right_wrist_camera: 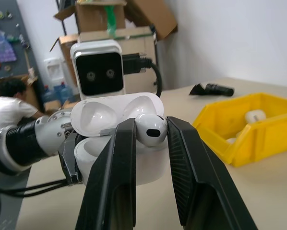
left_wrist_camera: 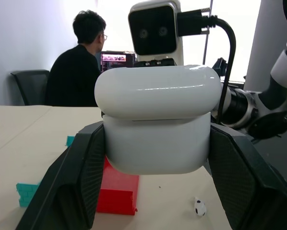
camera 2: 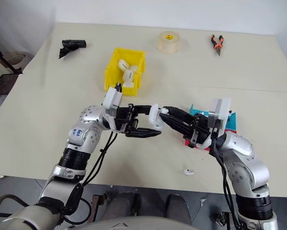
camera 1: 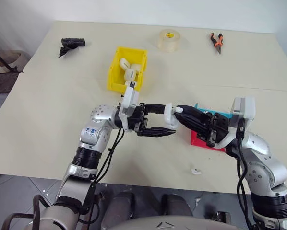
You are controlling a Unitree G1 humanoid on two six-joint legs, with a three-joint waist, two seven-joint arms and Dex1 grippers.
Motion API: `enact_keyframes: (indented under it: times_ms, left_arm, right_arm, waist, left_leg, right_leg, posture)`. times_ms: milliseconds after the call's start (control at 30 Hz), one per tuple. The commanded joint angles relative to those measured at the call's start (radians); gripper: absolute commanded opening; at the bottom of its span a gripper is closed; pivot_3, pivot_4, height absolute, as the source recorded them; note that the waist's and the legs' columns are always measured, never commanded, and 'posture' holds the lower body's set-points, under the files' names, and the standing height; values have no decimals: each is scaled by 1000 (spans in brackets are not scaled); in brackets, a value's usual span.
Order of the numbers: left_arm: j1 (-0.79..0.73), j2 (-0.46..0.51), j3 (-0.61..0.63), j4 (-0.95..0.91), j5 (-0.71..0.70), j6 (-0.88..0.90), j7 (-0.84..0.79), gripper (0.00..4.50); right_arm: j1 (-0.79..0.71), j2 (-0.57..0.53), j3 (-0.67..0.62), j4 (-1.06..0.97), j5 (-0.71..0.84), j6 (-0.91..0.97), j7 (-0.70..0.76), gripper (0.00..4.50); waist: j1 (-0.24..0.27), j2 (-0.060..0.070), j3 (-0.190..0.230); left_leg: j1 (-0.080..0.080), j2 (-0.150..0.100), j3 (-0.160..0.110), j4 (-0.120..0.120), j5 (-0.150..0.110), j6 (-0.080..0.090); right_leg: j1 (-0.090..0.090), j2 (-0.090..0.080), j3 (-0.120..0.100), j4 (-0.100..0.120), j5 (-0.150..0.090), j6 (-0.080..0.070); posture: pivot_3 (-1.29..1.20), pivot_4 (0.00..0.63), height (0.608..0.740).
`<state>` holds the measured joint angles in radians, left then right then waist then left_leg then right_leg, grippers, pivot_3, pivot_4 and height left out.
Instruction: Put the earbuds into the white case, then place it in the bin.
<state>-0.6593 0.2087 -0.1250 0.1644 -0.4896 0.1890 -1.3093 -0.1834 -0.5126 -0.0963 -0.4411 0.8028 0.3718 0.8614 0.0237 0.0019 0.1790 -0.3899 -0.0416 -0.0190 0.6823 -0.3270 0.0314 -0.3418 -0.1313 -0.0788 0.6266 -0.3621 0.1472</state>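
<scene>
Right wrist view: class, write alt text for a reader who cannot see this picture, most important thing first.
The right gripper pinches a white earbud just above the white case, whose lid stands open and which the left gripper holds from behind. Beside them on the table sits the yellow bin with white cases inside.
</scene>
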Motion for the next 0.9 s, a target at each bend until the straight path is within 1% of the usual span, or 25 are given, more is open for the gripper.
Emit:
enact_keyframes:
  times_ms: [33,167,233,333,400,533,600,633,900]
  left_arm:
    - [-24,-23,-15,-48,-15,-30,-10,2797]
    - [-20,-24,-17,-47,-7,-35,-15,2797]
    - [-18,-27,-17,-47,-5,-36,-15,2797]
    - [-17,-34,-14,-47,-6,-38,-12,2797]
    - [-17,-37,-12,-46,-7,-39,-10,2797]
    - [-13,-43,-10,-51,-11,-38,-6,2797]
    - [-10,-45,-9,-52,-10,-39,-6,2797]
    - [-9,-47,-8,-52,-9,-39,-6,2797]
    - [3,-45,-2,-56,-7,-45,1,2797]
  right_arm:
    - [-12,-32,41,-30,10,73,3,874]
    - [-27,-75,35,-41,45,149,-5,874]
    - [-28,-98,28,-49,87,201,-6,874]
    - [-26,-116,20,-62,101,215,6,1572]
    - [-25,-126,12,-66,119,226,11,2180]
    - [-33,-137,-6,-65,131,230,15,3586]
    - [-36,-140,-15,-65,137,236,18,4219]
    - [-38,-138,-21,-64,134,232,18,4451]
    - [-3,-176,-115,-65,144,204,56,4451]
  waist:
    - [0,0,0]
    - [0,0,0]
    - [0,0,0]
    - [0,0,0]
    - [0,0,0]
    - [1,0,0]
    - [0,0,0]
    - [0,0,0]
    - [2,0,0]
  left_leg:
    - [0,0,0,0,0,0]
    - [0,0,0,0,0,0]
    - [0,0,0,0,0,0]
    - [0,0,0,0,0,0]
    - [0,0,0,0,0,0]
    - [0,0,0,0,0,0]
    - [0,0,0,0,0,0]
    - [0,0,0,0,0,0]
    - [0,0,0,0,0,0]
  right_leg:
    - [0,0,0,0,0,0]
    - [0,0,0,0,0,0]
    - [0,0,0,0,0,0]
    - [0,0,0,0,0,0]
    - [0,0,0,0,0,0]
    - [0,0,0,0,0,0]
    - [0,0,0,-1,0,0]
    - [0,0,0,-1,0,0]
    - [1,0,0,-1,0,0]
  posture:
    - [0,150,740]
    - [0,150,740]
    - [0,150,740]
    - [0,150,740]
    - [0,150,740]
    - [0,150,740]
    - [0,150,740]
    - [0,150,740]
    - [0,150,740]
